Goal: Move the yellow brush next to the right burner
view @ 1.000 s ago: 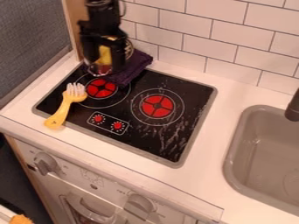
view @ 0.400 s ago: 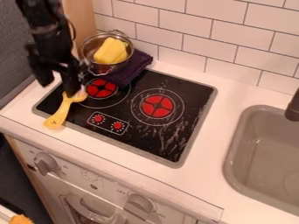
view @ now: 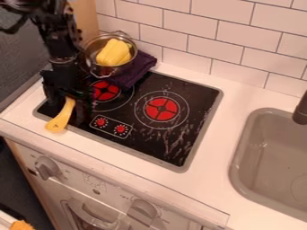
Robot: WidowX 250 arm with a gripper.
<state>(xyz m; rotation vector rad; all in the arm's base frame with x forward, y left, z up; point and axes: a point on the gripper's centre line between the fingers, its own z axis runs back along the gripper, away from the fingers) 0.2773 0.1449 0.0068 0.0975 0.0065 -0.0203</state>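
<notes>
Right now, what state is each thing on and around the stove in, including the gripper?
Gripper: open, low around the brush's bristle end.
Yellow brush: lying across the stove's left front edge, handle end over the counter, bristle end hidden by the gripper.
Metal pot: upright, uncovered, a yellow item inside.
Purple cloth: crumpled, partly over the stove's back edge.
</notes>
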